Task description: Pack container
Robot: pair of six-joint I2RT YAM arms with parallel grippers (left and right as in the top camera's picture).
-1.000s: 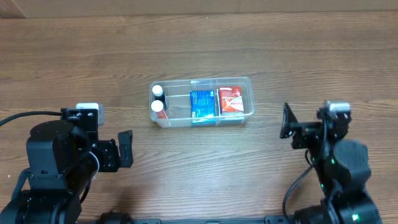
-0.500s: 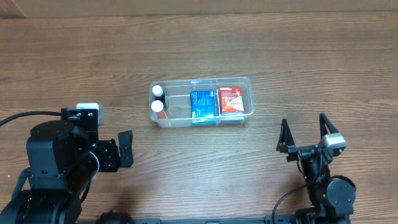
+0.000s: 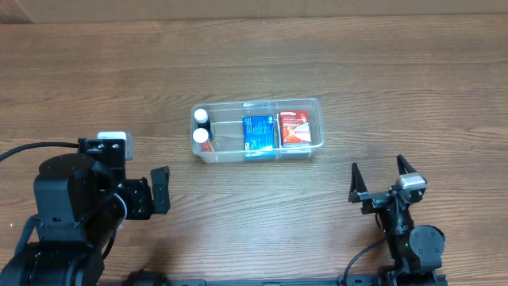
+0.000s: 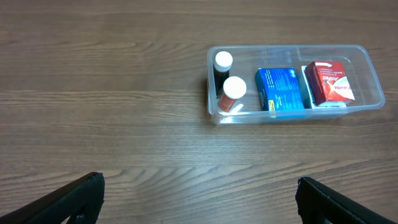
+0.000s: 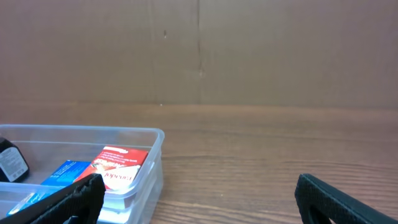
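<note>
Right gripper [image 3: 378, 171] is sitting closer to the near edge of the wooden table [image 3: 317, 56] than a second ago, its fingers spread wide and holding nothing. Left gripper [image 4: 199, 182] is showing no change, resting near the near-left corner with fingers likewise wide apart and empty. The container [image 3: 226, 131] is lying about midway between the left and right edges, well apart from both grippers, holding two white-capped bottles [image 3: 202, 136] at its left end, a blue box [image 3: 257, 132] and a red box [image 3: 293, 127].
</note>
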